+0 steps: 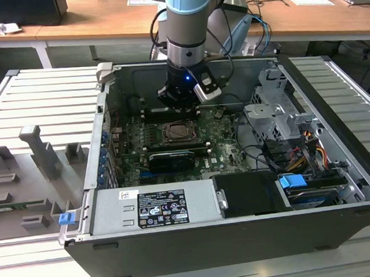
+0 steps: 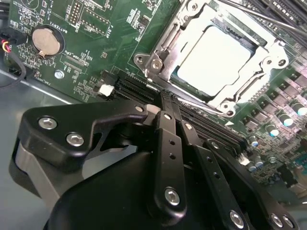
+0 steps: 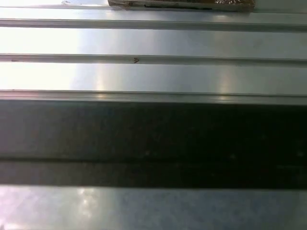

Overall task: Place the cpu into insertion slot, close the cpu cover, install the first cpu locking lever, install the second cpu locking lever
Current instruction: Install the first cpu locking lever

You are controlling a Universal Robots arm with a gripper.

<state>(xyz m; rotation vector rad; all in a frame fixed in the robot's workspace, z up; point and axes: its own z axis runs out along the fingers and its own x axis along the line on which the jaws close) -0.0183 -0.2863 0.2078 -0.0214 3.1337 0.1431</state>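
Note:
The cpu (image 2: 216, 60), pale and square, lies flat in the insertion slot (image 1: 178, 132) on the green motherboard (image 2: 120, 28). The silvery cpu cover (image 2: 266, 64) lies down over it, framing its edges. My gripper (image 2: 163, 98) hangs just above the board beside the socket's edge, over the long black slots, with its black fingers (image 2: 168, 129) shut together and nothing between them. In the exterior view my gripper (image 1: 178, 106) sits low inside the open computer case, right behind the socket.
The case walls (image 1: 187, 66) ring the board. A drive cage (image 1: 275, 117) with cables stands at the exterior view's right, and the power supply (image 1: 154, 206) lies in front. A coin battery (image 2: 47, 39) sits on the board. A ribbed metal table (image 1: 38, 97) surrounds the case.

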